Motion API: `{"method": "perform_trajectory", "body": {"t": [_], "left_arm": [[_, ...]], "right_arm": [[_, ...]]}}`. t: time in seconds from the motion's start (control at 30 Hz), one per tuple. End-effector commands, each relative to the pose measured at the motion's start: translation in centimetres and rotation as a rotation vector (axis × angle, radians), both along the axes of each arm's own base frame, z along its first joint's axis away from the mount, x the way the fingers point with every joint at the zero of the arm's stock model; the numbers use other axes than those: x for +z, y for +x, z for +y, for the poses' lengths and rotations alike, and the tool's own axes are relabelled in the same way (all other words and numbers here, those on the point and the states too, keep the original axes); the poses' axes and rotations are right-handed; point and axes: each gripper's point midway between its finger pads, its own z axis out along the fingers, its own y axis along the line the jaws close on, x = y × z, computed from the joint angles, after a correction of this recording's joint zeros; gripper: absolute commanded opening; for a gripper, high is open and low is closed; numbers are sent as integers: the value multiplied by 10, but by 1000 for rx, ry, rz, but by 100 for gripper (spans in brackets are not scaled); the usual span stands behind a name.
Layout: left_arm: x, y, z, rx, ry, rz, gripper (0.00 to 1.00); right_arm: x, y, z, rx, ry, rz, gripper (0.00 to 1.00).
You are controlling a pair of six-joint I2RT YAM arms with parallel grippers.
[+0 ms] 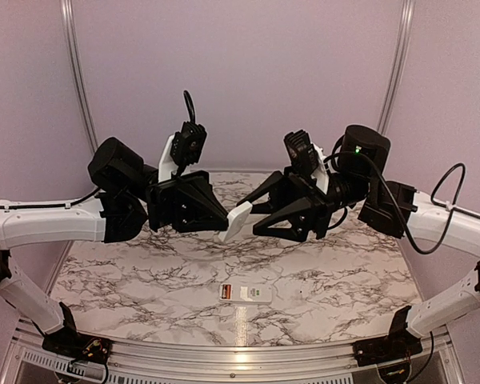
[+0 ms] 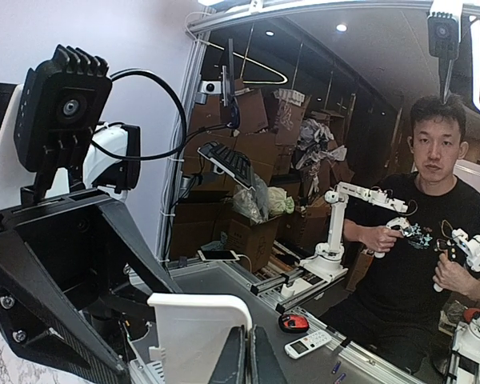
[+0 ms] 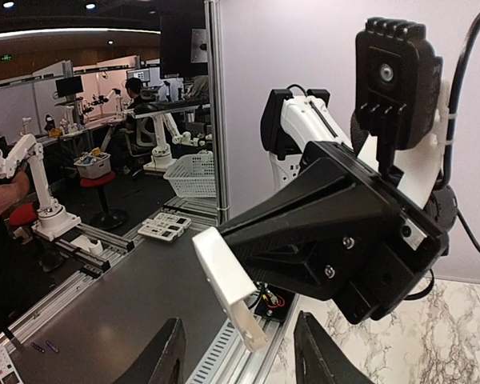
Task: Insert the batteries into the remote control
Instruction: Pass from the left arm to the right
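L claw [image 1: 224, 219] is clamped on the remote control [image 1: 238, 222]. You've got it by one end, w/ the rest of the white slab sticking out past the tips, tilted, and up in the air over the middle of the marble table [image 1: 144, 280]. In your left wrist view the two dark fingers [image 2: 248, 356] sit pressed together at the bottom edge, w/ the remote's plain white face just beside them on the left. No buttons or display visible from any cam.

R claw [image 1: 253, 218] faces it from the opp. side, jaws apart. In your right wrist view its fingers [image 3: 166, 356] stand either side of the remote's lower end, w/ a gap showing on both sides, so no contact you can see. The two claws are nearly tip to tip.

Down on the table, near the front edge & approx. centred betw. the arm bases, lies a small white piece [image 1: 252, 294] w/ an orange-red speck [image 1: 226, 293] at its left end. Too small to say what either one is.
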Motion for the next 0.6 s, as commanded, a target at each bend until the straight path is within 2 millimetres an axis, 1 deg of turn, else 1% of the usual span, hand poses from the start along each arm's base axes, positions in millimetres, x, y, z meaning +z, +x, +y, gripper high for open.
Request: {"method": "perform_trajectory", "body": {"t": [0.0, 0.2, 0.4, 0.57], "left_arm": [[2, -8, 5, -45, -25, -1, 0], [-3, -6, 1, -59, -14, 14, 0], [-1, -5, 1, -70, -25, 22, 0], [-1, -5, 0, -71, -24, 30, 0]], "right_arm": [[11, -13, 3, 62, 21, -29, 43], [14, -19, 4, 90, 24, -33, 34], [15, -22, 4, 119, 15, -17, 19], [14, -23, 6, 128, 10, -10, 9]]}}
